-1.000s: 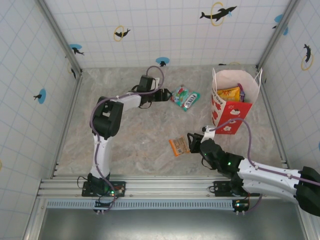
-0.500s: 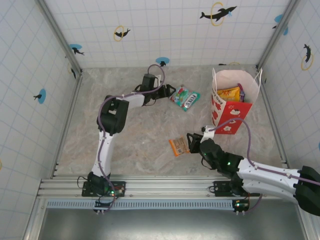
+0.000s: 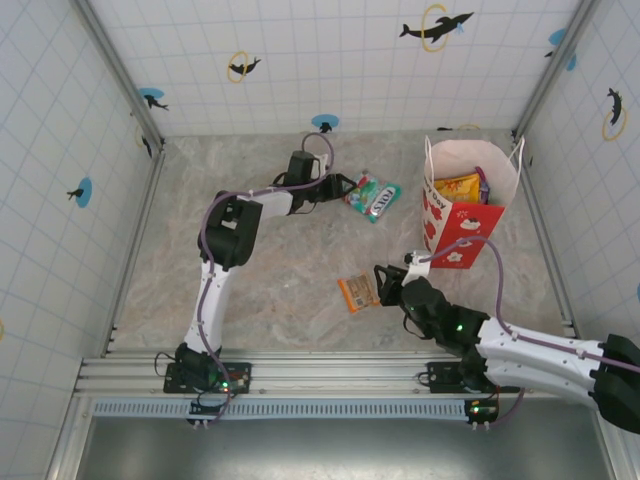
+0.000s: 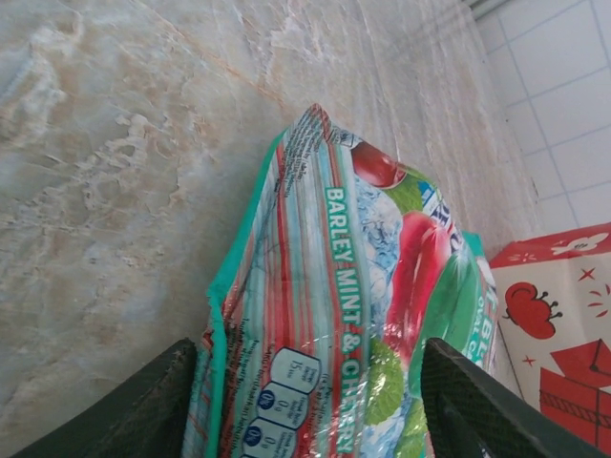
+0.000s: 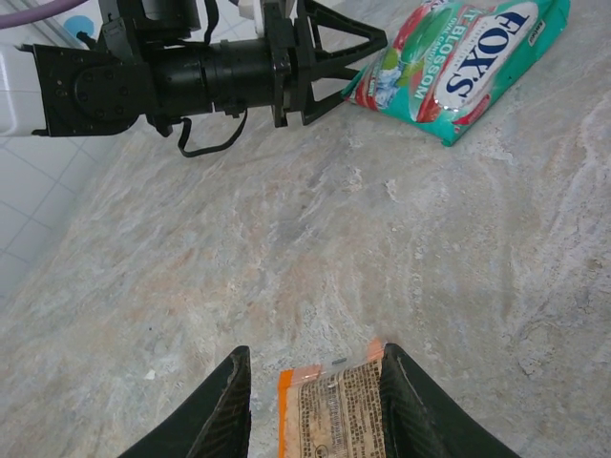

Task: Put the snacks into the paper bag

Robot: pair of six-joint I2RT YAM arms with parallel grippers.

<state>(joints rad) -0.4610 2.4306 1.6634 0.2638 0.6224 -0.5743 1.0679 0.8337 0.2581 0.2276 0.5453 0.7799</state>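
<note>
A teal and red Fox's snack packet (image 3: 373, 197) lies flat on the marble floor at the back. My left gripper (image 3: 342, 186) reaches its near end, open, and the packet (image 4: 353, 248) fills the space between the two fingers (image 4: 143, 401). A small orange bar (image 3: 358, 293) lies mid-floor. My right gripper (image 3: 381, 284) hangs above the floor beside it, partly open; the bar (image 5: 334, 420) touches neither finger. The paper bag (image 3: 470, 215) stands upright at the right, with a yellow-orange packet (image 3: 458, 187) and a purple one (image 3: 483, 184) inside.
Tiled walls with metal corner posts (image 3: 120, 70) close in the floor on three sides. The bag's printed red and white face (image 4: 558, 324) shows past the packet in the left wrist view. The left gripper (image 5: 368, 65) and the Fox's packet (image 5: 468, 57) lie ahead of the right wrist.
My left gripper has slid right onto the end of the Fox's packet and its jaws have narrowed around it. The right arm and the orange bar have not moved.
</note>
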